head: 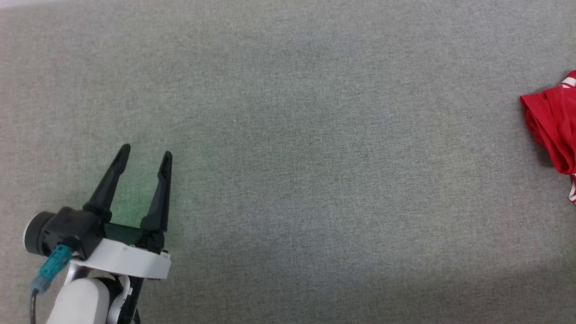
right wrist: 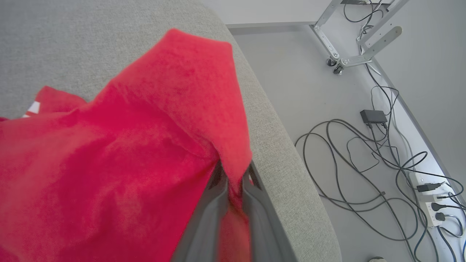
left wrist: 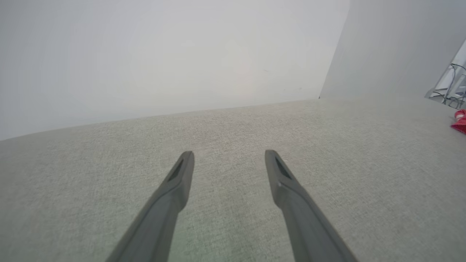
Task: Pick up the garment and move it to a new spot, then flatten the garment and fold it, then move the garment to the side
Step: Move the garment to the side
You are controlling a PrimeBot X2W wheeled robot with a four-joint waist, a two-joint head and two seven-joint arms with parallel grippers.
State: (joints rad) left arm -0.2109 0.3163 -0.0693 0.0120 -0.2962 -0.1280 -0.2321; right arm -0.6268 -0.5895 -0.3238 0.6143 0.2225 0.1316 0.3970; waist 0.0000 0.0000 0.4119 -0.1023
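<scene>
The grey woven-fabric surface (head: 288,135) takes up nearly all of my head view. I read the wide stretch of it toward 9 o'clock as the room I will need for spreading and folding.

The bright red soft-fabric shirt (head: 553,130), with white and striped trim showing at its edges, is bunched at 3 o'clock and cut off by the frame. In the right wrist view the rounded rim of the surface runs from 12 down to 5 o'clock just beside the cloth. That puts the shirt close to the drop.

The left gripper (head: 146,150) hangs at 8 o'clock on its pale forearm, its long dark fingers spread wide with nothing between them. I judge it is parked there to stay out of the carry path and be ready for the flattening.

The right gripper (right wrist: 235,171) is starting to open on a fold of the shirt. Red cloth passes between its two fingers and rises to a peak above them. A pinch on one fold like this suits lifting the bundle so that it hangs free, but the fingers are opening, so I take this as letting go of the fold.

Beyond the rim, a silver metal frame on casters (right wrist: 349,47) sits at 1 o'clock. A tangle of dark cables (right wrist: 364,163) lies on the floor at 3 o'clock, and a white power strip (right wrist: 433,203) at 4. A slip here could drop the cloth among them, so I would carry it inward.
</scene>
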